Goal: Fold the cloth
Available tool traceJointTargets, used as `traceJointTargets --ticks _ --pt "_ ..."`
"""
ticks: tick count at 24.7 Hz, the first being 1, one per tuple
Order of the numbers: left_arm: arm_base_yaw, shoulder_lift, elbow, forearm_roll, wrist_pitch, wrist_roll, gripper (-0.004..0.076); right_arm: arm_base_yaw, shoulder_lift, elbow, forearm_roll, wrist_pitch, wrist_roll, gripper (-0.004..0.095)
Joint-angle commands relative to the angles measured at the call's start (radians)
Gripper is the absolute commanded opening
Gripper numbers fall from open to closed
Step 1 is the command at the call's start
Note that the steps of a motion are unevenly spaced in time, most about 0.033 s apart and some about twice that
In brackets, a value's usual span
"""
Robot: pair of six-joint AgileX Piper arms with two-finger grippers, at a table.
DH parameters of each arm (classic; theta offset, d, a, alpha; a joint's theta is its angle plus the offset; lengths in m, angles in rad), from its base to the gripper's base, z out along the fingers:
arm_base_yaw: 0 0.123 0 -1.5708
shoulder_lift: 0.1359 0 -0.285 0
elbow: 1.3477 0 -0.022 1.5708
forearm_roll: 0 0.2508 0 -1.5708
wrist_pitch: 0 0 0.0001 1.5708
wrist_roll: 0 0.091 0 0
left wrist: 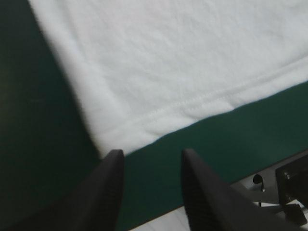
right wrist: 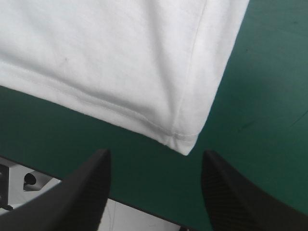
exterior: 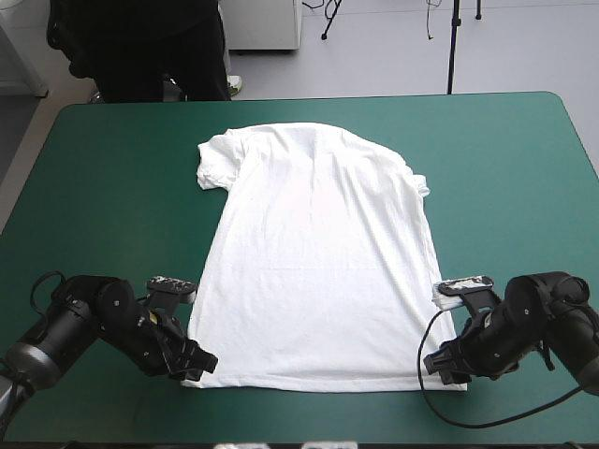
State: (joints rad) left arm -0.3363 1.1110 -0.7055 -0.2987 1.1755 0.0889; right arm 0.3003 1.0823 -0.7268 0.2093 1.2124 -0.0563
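The left fingers (left wrist: 103,192) stand spread and empty. The left corner of the hem (exterior: 309,383) lies just ahead of their tips, nearer one finger than the gap. The right fingers (right wrist: 82,192) are spread wider and are also empty, and the hem's right corner points into their gap without reaching it. The T-shirt (exterior: 318,253) lies flat on the table (exterior: 112,187). Its long axis runs straight away from the hem, with the collar (exterior: 314,131) at the far end. Each arm sits at its own end of the hem, neither one nearer than the other. The coming move likely turns on this: each corner lies forward of its fingers, so a short reach and a pinch should take both. The left may need a slight sideways shift first. The hem could then be carried along the long axis toward the collar.
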Motion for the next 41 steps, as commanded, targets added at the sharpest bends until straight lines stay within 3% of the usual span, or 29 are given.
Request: traceJointTargets --ticks 1,4,13,18,24,29,41 --pt "-0.004 -0.022 -0.025 -0.023 0.043 0.002 0.0419 0.002 -0.037 -0.067 0.004 0.036 -0.008 0.0643" --pt "-0.004 -0.038 -0.066 -0.019 0.067 0.002 0.0477 0.002 -0.058 -0.147 -0.040 0.036 0.019 0.0637" --pt "-0.004 -0.068 -0.297 0.070 0.113 -0.020 0.0480 0.002 -0.075 -0.391 -0.185 0.024 0.062 0.0635" --pt "-0.004 -0.111 -0.348 0.085 0.113 -0.082 0.0480 0.002 -0.097 -0.405 -0.107 0.036 0.087 0.0635" --pt "-0.004 -0.138 -0.206 0.132 0.109 -0.103 0.0479 0.002 -0.197 -0.259 -0.098 0.036 0.089 0.0635" --pt "-0.004 -0.136 -0.017 0.158 -0.039 -0.127 0.0480 0.002 -0.206 -0.082 -0.124 -0.003 0.056 0.0635" --pt "-0.008 -0.037 0.104 0.134 -0.175 -0.144 0.0479 0.002 -0.204 -0.050 -0.170 -0.122 0.011 0.0635"
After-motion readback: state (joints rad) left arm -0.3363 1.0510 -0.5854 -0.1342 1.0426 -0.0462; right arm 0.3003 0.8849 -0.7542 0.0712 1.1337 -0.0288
